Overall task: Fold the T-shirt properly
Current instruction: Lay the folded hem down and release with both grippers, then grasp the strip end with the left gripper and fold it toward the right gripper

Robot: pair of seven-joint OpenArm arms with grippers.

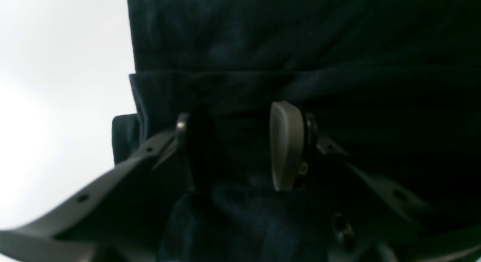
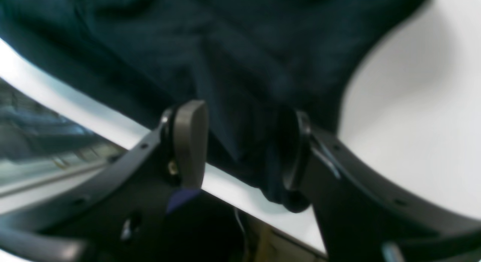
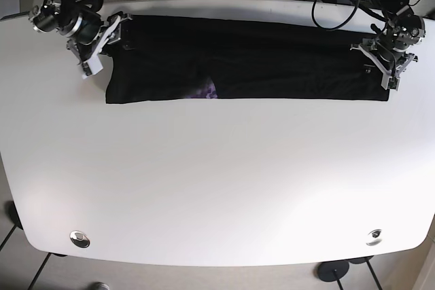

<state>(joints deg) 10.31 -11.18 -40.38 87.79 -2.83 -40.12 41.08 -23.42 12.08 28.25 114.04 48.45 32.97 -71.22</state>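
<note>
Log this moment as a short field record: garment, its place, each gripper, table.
garment: dark T-shirt, spread in a long band
place: along the far edge of the white table
left gripper: at one end of the shirt, cloth between its fingers
right gripper: at the other end, cloth between its fingers by the table edge
detail: small purple patch on the near hem
</note>
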